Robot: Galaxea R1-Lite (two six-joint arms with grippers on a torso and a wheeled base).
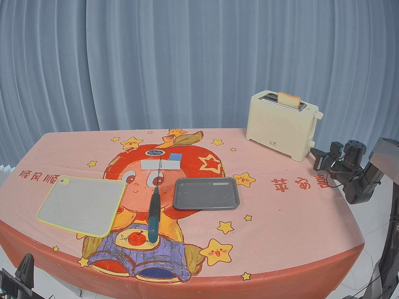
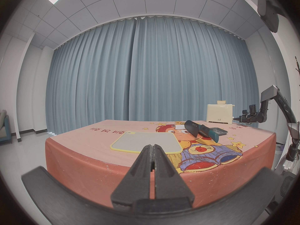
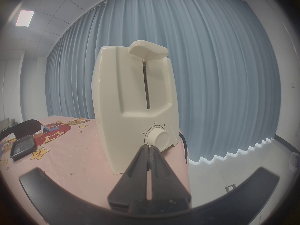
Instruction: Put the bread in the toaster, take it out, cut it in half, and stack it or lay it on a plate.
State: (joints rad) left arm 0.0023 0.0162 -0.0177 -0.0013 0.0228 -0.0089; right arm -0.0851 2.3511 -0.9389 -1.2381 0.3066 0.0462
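A cream toaster stands at the table's far right with a slice of bread poking up out of its slot. My right gripper hovers shut just off the toaster's end, level with the dial and below the raised lever; its fingers are pressed together with nothing between them. A grey cutting board with a yellow rim lies front left. A knife rests in the middle, a dark grey tray-like plate to its right. My left gripper is shut, low off the table's front-left edge.
The knife blade leans on a white and blue block near the table's centre. The pink cartoon tablecloth is bare between tray and toaster. A blue curtain hangs behind. The table's right edge runs close by the toaster.
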